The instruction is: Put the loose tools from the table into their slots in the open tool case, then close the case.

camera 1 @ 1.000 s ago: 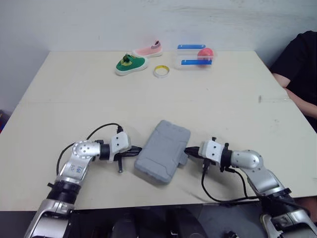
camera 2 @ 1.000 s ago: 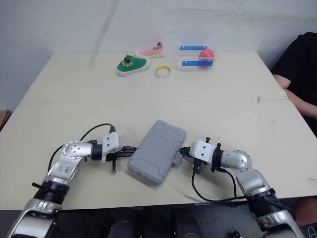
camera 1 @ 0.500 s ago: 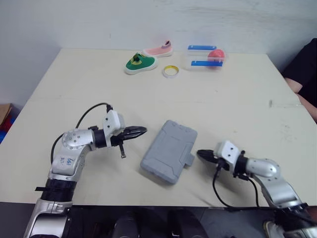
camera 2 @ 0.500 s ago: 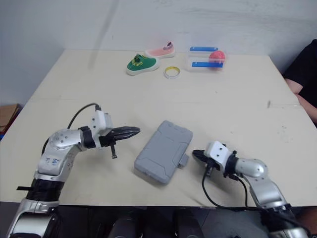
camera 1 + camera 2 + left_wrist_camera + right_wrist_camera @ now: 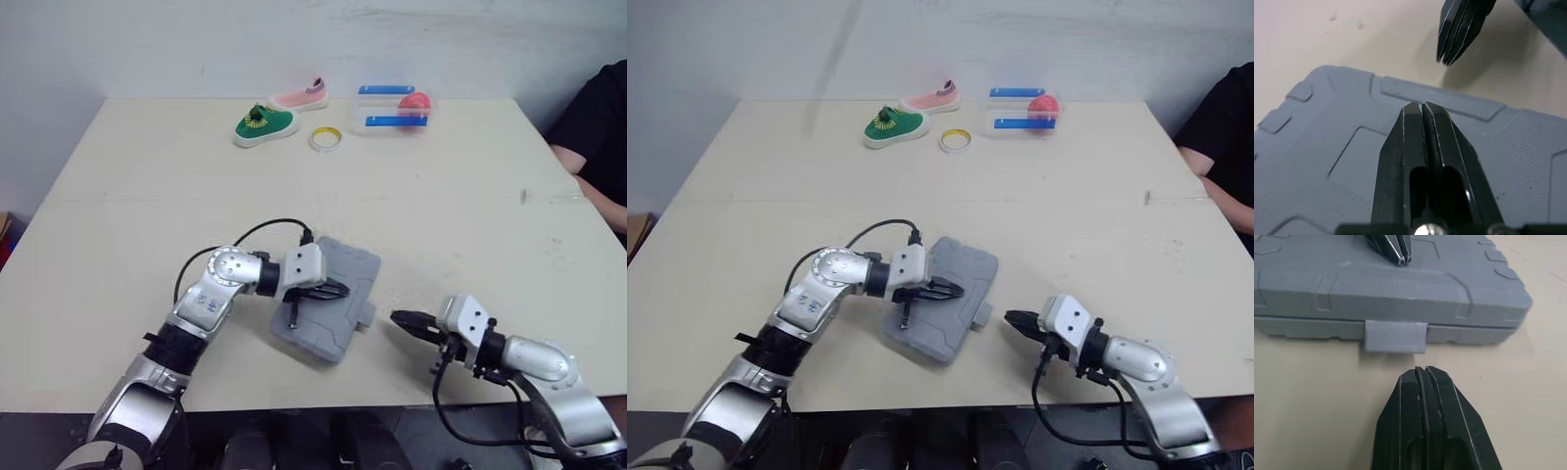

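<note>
The grey tool case [image 5: 333, 323] lies shut on the table [image 5: 147, 196], its lid down flat and its ribbed top facing up. My left claw [image 5: 338, 291] is over the middle of that lid with its two black fingers pressed together and nothing between them. From my left wrist their tips [image 5: 1422, 106] sit low against the moulded panel, but I cannot tell whether they touch it.

My right claw [image 5: 402, 319] is off the case, just beside the long edge that carries the latch tab [image 5: 1395, 336]. It is low over the table and points straight at that tab. Its fingers are together too, and empty, with a strip of bare table between their tips and the tab.

Well beyond the case, by the far edge of the table, are a green shoe [image 5: 263, 125], a pink shoe [image 5: 299, 97], a roll of tape [image 5: 324, 139] and a clear container [image 5: 387, 113] with blue strips and a pink ball [image 5: 411, 102]. Far off on the latch side of the case, a person's arm [image 5: 588, 137] shows.
</note>
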Available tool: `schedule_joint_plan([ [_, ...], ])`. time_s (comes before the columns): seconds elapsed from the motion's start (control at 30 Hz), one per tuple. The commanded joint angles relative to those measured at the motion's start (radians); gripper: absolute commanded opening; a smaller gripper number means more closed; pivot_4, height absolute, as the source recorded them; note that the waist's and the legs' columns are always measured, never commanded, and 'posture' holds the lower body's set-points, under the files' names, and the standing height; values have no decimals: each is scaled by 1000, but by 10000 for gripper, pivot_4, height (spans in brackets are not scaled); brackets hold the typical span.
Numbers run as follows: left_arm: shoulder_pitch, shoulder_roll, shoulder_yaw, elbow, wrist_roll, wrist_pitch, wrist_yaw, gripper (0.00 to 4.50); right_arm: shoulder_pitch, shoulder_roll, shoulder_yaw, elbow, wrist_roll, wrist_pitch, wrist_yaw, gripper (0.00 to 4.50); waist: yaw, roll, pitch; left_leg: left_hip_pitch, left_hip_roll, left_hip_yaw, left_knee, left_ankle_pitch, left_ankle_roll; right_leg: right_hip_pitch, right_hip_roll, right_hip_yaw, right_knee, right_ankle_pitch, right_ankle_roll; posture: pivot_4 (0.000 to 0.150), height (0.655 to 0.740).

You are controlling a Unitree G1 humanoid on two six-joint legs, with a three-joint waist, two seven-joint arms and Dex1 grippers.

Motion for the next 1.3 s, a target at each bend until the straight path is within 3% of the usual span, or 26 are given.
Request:
schedule_joint_plan([
  [0.03,4,-28,-12,33,15,-3,9,564,-15,14,3,-11,-10,-34,-8,0,2,0,0,0,0,0,0,0,0,0,0,0,0,0,0,1500,7400],
  [0.17,-15,-23,-74,86,98,49,10,564,-44,49,45,32,-35,-64,-8,0,3,0,0,1,-1,-1,1,0,2,2,-1,0,0,0,0,1500,7400],
  [0.57,-38,-13,-41,151,108,66,60,564,-99,94,114,139,-94,-108,-3,0,2,0,-1,3,0,-1,1,0,3,3,-1,0,0,0,0,1500,7400],
  [0.9,-65,-9,-76,209,128,41,10,564,-184,131,160,185,-109,-92,0,0,-6,0,-2,3,1,-1,1,0,2,3,-1,-1,1,0,0,1500,7400],
  [1.13,-45,-3,-101,219,145,51,-6,564,-232,141,208,180,-114,25,23,0,-24,-5,-8,4,3,-1,0,0,1,4,0,-2,1,0,-1,1500,7400],
  [1.3,-19,7,-108,240,163,37,4,564,-270,160,229,248,-202,-7,-33,0,-32,-8,-14,7,3,-1,-1,-1,0,4,1,-1,1,-1,-2,1500,7400],
])
